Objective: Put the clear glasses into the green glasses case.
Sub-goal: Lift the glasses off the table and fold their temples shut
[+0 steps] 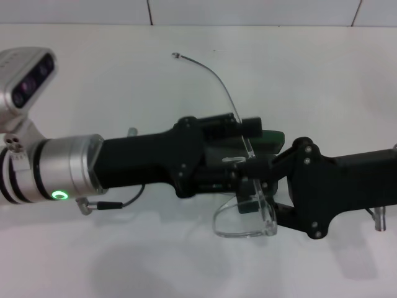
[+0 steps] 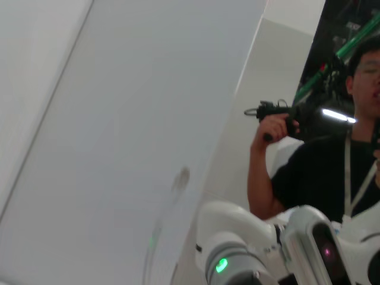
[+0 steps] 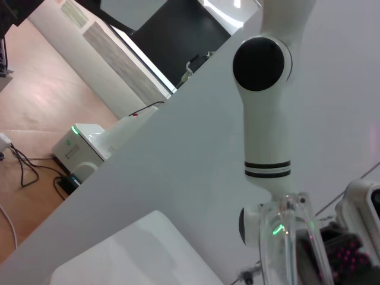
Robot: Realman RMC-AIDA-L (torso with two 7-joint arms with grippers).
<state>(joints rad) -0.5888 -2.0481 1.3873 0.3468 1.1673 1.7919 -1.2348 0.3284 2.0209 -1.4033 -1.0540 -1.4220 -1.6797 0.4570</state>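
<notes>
The clear glasses (image 1: 248,222) hang tilted at the middle of the head view, lenses toward the near side. One thin arm curves up and away to its tip (image 1: 177,56). My right gripper (image 1: 251,166) comes in from the right and is shut on the glasses' frame near the hinge. In the right wrist view a clear glasses arm (image 3: 286,237) stands close to the camera. The green glasses case (image 1: 273,138) lies under both grippers, with only a dark green edge showing. My left gripper (image 1: 231,155) reaches in from the left and sits over the case, hiding most of it.
The white table (image 1: 124,261) spreads all around. Its far edge meets a tiled wall (image 1: 248,12). A thin cable loop (image 1: 115,202) hangs under my left wrist. A person (image 2: 332,172) stands behind the robot in the left wrist view.
</notes>
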